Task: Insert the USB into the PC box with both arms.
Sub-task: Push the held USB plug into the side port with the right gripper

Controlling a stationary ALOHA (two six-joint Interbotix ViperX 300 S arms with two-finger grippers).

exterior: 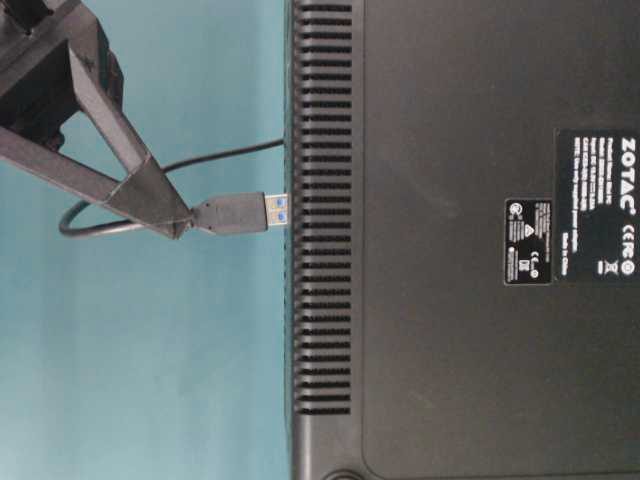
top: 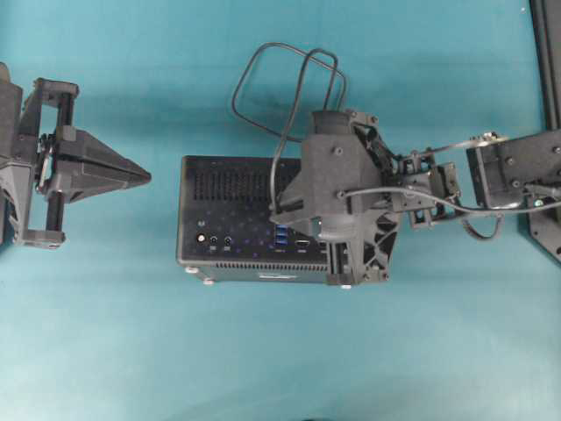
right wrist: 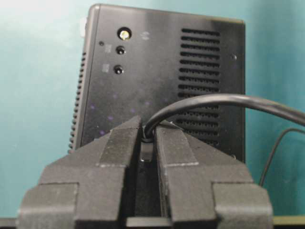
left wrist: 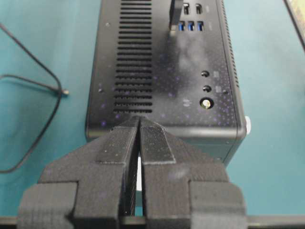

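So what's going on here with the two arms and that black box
The right gripper is clamped on the USB plug, holding it at the top face of the PC box, which stands on edge on the teal table. Seen from table level, the plug's blue tip is right at the box's face, apparently at a port, and most of the plug is still outside. The cable loops away behind the box. The left gripper is shut and empty, off to the box's left side without touching it.

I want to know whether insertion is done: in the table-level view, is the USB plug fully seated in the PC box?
No: the USB plug's blue tip shows just outside the PC box.
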